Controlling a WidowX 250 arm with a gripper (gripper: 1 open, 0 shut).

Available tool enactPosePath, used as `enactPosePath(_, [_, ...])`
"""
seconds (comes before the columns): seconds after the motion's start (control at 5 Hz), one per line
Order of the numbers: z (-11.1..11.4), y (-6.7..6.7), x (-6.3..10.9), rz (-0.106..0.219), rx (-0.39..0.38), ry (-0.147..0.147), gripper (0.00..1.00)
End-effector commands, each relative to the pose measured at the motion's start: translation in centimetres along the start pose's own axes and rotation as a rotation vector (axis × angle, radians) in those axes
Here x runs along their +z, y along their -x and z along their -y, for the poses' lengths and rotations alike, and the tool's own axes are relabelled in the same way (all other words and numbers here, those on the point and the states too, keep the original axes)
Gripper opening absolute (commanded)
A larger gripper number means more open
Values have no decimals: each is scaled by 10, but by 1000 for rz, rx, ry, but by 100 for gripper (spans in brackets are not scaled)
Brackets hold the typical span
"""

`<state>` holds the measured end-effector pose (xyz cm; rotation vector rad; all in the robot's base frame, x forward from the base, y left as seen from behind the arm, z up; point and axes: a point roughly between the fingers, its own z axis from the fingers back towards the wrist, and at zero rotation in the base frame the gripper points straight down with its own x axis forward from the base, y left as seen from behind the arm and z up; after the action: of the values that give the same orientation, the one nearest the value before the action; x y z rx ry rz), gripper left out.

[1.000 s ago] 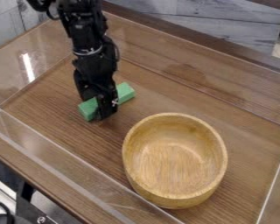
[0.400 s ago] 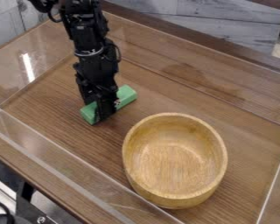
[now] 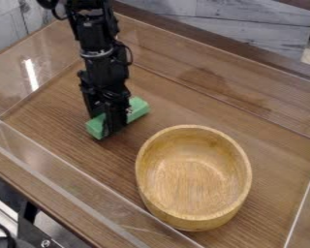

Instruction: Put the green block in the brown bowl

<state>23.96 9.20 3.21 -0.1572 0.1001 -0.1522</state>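
Camera view: black tool (image 3: pixel 108 118) points down at the wooden tabletop (image 3: pixel 235 92), its fingers pinching the green block (image 3: pixel 117 118) at its middle. Light brown wooden bowl (image 3: pixel 193 175) sits to the tool's lower right, apart from it

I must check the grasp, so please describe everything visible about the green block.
The green block is a small, bright green, matte bar with plain faces. It lies on the wooden table, left of the brown bowl and apart from it. The black gripper comes down from above, shut on its middle, hiding part of it.
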Motion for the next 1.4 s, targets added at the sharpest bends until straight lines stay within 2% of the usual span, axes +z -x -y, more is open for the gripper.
enactPosePath(0.0, [-3,-6,36,64,30,-25,0])
enactPosePath(0.4, [-3,-10,43,76,38,-9,0])
enactPosePath(1.0, [-9,-20,34,98,34,-5,0])
enactPosePath(1.2, [5,-14,48,88,61,7,0])
